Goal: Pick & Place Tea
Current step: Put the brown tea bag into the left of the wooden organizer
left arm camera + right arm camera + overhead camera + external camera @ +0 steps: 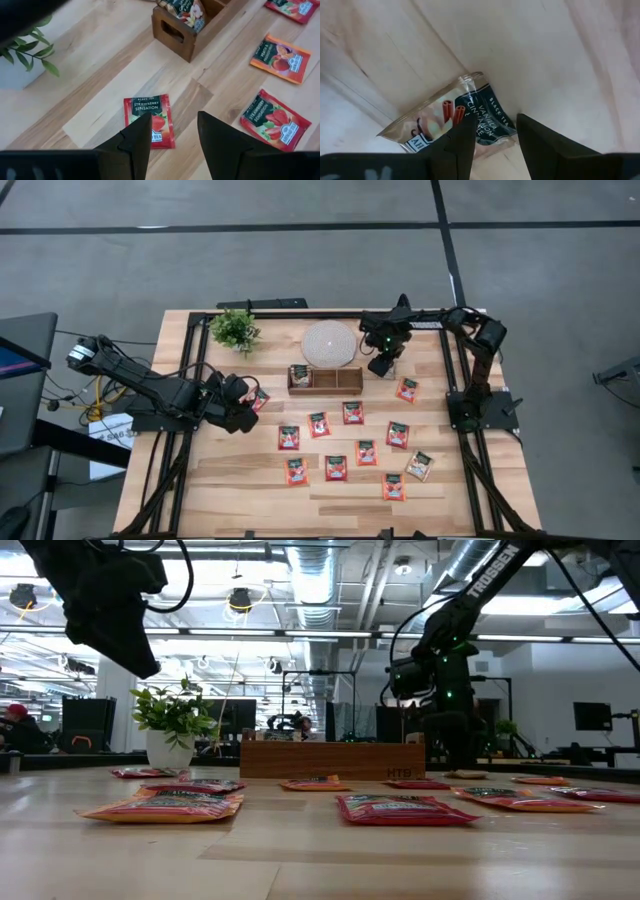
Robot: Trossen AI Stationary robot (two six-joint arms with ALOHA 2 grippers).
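Spread, both claws hover over sachets: left claw (172,137) above a red strawberry tea sachet (148,120), right claw (492,135) above a pale vanilla tea sachet (452,120); next, I judge, the left must descend and the right just pinch.

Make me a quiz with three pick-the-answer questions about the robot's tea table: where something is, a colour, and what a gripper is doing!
1. Where is the potted plant?
A. beside the round white disc
B. inside the wooden tray
C. on a tea sachet

2. What colour is the sachet under the left gripper?
A. blue
B. red
C. green

3. What is the right gripper doing?
A. carrying the plant
B. squeezing the tray
C. open above a pale sachet

Answers: 1 A, plant and disc share the table's far edge. 2 B, its wrapper is red. 3 C, its fingers stand apart over the sachet.
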